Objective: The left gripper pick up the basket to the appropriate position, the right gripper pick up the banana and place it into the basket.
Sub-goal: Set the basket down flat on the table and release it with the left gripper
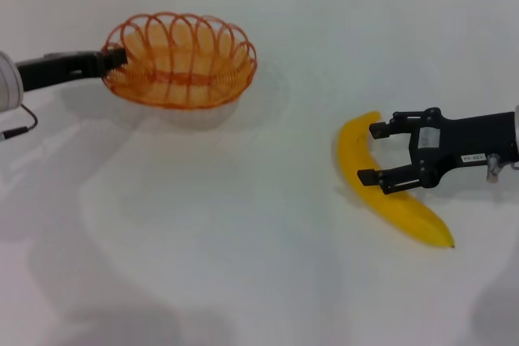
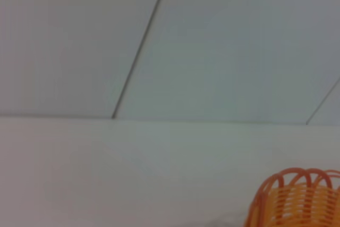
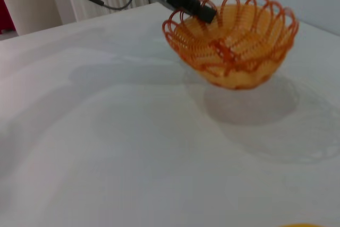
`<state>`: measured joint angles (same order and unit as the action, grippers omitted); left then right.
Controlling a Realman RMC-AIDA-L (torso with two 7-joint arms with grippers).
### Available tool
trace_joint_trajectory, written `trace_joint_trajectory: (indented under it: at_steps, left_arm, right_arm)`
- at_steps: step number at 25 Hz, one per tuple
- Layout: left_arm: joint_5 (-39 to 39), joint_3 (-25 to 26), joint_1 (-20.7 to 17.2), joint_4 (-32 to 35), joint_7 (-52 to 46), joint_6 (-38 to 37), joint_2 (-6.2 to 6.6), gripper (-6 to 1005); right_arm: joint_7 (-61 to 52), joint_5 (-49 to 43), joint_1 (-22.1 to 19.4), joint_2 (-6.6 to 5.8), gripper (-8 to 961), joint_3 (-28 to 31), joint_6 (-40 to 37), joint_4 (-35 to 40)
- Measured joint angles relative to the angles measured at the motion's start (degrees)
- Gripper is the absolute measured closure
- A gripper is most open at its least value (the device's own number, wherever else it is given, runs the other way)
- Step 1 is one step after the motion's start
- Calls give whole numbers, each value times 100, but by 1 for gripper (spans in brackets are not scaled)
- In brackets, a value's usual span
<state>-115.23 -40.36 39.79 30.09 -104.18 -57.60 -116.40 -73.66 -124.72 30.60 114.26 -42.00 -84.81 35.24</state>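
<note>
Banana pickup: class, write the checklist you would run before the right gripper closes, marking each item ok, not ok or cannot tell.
1. Right gripper open: ok, its fingers are spread.
2. Fingers on either side of the banana: ok, it lies on the table between them.
3. Basket held by the left gripper: ok, it grips the rim.
4. Basket lifted: ok, a shadow shows beneath it in the right wrist view.
5. Basket empty: ok.
6. Fingers low enough to grip: cannot tell.

The white counter [image 1: 243, 224] fills almost the whole head view. A curved yellow banana [image 1: 405, 212] lies directly on it at the right of the frame. The orange wire basket [image 1: 180, 61], upper left, hangs clear above its own shadow.
</note>
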Motion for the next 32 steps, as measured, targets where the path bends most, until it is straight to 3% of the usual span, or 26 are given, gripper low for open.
trace_joint_trajectory:
  at_steps: [18, 32]
  left_arm:
    - [-302, -17, 161, -626, 108, 518, -23, 927]
    - [-249, -9, 154, -711, 282, 530, -59, 926]
  right_arm:
    - [-61, -7, 34, 18, 93, -43, 0, -7]
    - [-88, -18, 43, 21, 102, -99, 12, -9]
